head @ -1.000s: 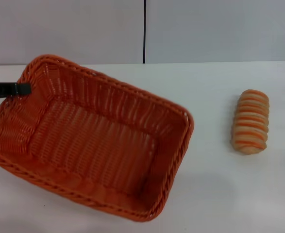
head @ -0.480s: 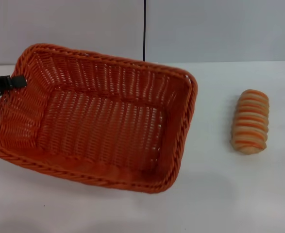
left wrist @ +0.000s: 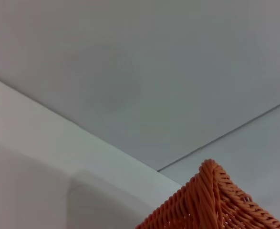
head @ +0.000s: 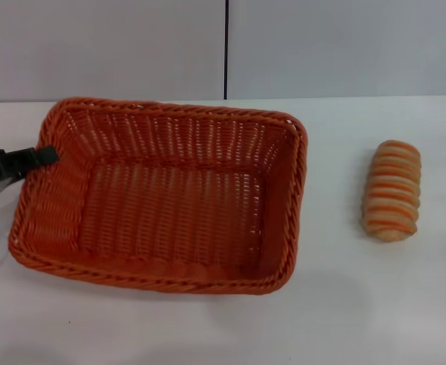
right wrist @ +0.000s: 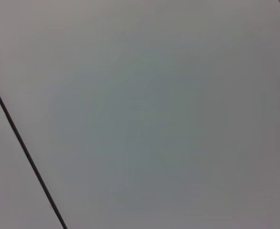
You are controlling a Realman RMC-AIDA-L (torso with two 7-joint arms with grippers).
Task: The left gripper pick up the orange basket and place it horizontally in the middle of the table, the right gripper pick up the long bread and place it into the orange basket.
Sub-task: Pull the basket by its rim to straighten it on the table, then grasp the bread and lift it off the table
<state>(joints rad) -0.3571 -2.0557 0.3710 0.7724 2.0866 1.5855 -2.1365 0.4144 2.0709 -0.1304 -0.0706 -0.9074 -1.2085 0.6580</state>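
Here, the orange basket (head: 162,198) sits on the white table (head: 359,304).

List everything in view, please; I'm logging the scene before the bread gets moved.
orange basket: one, orange woven, on the table left of centre, long side running left to right, nothing in it.
long bread: one, tan with orange-brown stripes, on the table to the basket's right, apart from it.
table: one, white, under both.
wall: grey panels with a dark vertical seam, behind the table.
left tool: one, black, at the rim of the basket's left short side.
right tool: not in view.
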